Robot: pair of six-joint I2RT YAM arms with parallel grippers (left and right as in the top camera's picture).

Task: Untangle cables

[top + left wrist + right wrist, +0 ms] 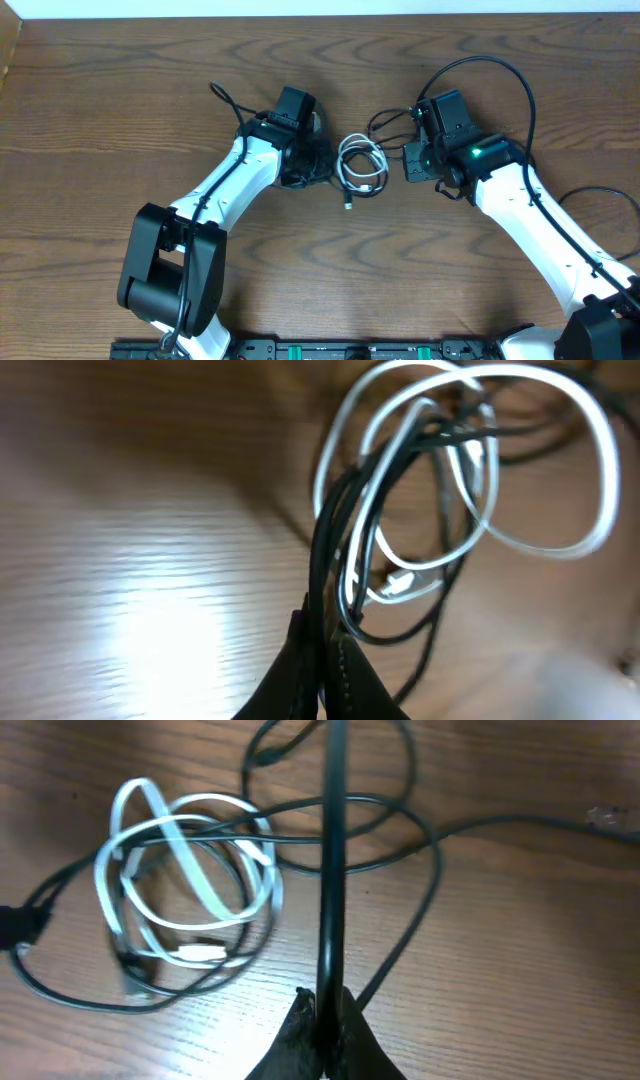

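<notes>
So, going from the left over the wooden table [100, 120]: the left arm [215, 190] reaches in diagonally from the bottom corner, and the left gripper [305, 168] sits just left of the cable pile in the middle; in its wrist view the left gripper [325, 645] has both fingertips pinched together, and strands of the black cord [320, 550] run straight down into the pinch, so it's clamped on the black one; a white strand passes right beside the tips too, but I can't tell if that one is caught as well.

Middle of the table: the white cord [345, 165] hangs coiled in a few loose loops between the two grippers, one small plug end poking out toward the bottom; up close the white cord [600, 470] is threaded through by black strands, so the two are properly tangled; the black cord [378, 122] also makes a thin loop just up and right of the coil.

Right side: the right gripper [412, 162] is just beside the coil; from its wrist camera the right gripper [322, 1005] is squeezed closed on the black cord [332, 870], which runs up from the tips in a taut straight line, crossing above looser black loops on the wood; the white cord [108, 870] sits off to the left there, hanging from the left gripper with the black cord.
</notes>
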